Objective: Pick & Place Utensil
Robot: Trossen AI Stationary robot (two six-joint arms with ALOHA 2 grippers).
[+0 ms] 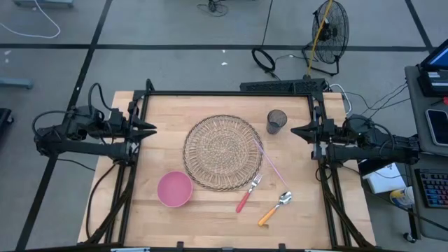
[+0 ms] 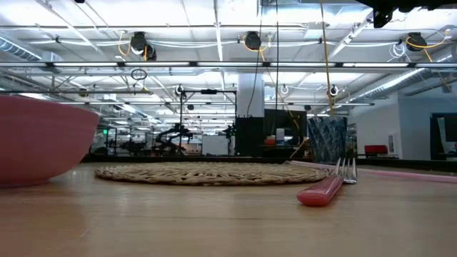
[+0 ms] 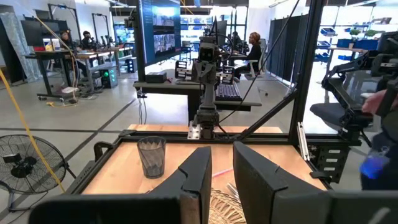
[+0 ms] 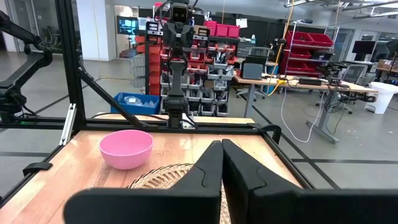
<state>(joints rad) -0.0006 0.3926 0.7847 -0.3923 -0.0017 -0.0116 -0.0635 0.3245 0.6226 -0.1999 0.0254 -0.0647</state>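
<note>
Red-handled fork (image 1: pixel 248 194) and orange-handled spoon (image 1: pixel 274 208) lie on counter (image 1: pixel 210 217), diagonal, handles pointing away from right gripper (image 1: pixel 294 130). Right gripper nearer, clenched, empty. Left gripper (image 1: pixel 152 128) well apart across woven placemat (image 1: pixel 222 152), slightly parted, holding nothing.

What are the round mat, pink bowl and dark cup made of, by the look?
Round mat: woven straw or wicker, matte; radial weave shows.
Pink bowl: probably plastic or glazed ceramic; smooth, uniform colour.
Dark cup: likely smoky translucent plastic or glass; the background shows through faintly.
</note>
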